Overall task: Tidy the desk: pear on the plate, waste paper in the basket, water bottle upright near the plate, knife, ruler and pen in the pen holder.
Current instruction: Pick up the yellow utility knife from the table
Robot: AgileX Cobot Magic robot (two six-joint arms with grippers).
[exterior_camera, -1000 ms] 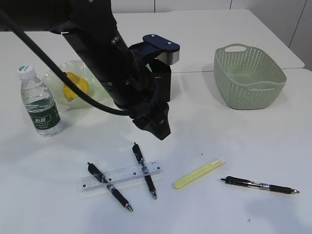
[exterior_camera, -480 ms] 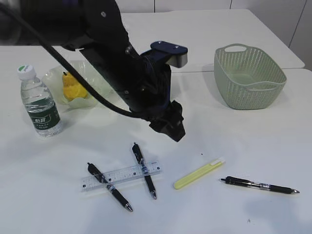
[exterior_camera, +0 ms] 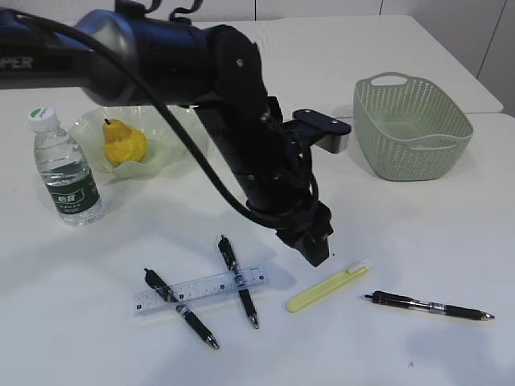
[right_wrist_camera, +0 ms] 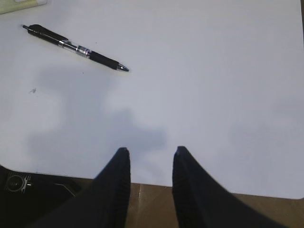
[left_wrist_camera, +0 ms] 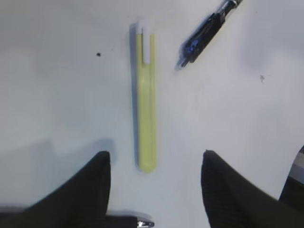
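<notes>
My left gripper (exterior_camera: pixel 319 248) hangs open above the desk (exterior_camera: pixel 96 338), still short of the knife (left_wrist_camera: pixel 146 104), a slim yellow-green stick with a white tip (exterior_camera: pixel 328 287). In the left wrist view the left gripper (left_wrist_camera: pixel 154 154) holds nothing. The pear (exterior_camera: pixel 125 143) lies in the green plate (exterior_camera: pixel 84 127). The water bottle (exterior_camera: pixel 66 169) stands upright beside it. The clear ruler (exterior_camera: pixel 199 289) lies under two black pens (exterior_camera: pixel 181 308) (exterior_camera: pixel 239 281). A third pen (exterior_camera: pixel 429 305) lies right. My right gripper (right_wrist_camera: pixel 149 149) is open and empty. Pen holder and waste paper are hidden.
The grey-green basket (exterior_camera: pixel 412 129) stands at the back right. My left arm spans the middle of the desk from the back left. In the right wrist view the desk's front edge (right_wrist_camera: pixel 213 191) runs under the fingers, with the third pen (right_wrist_camera: pixel 76 47) farther in.
My left arm has swung right and forward, down from the middle of the desk towards the knife. The pear and plate have come into full view. Its jaws narrowed slightly.
</notes>
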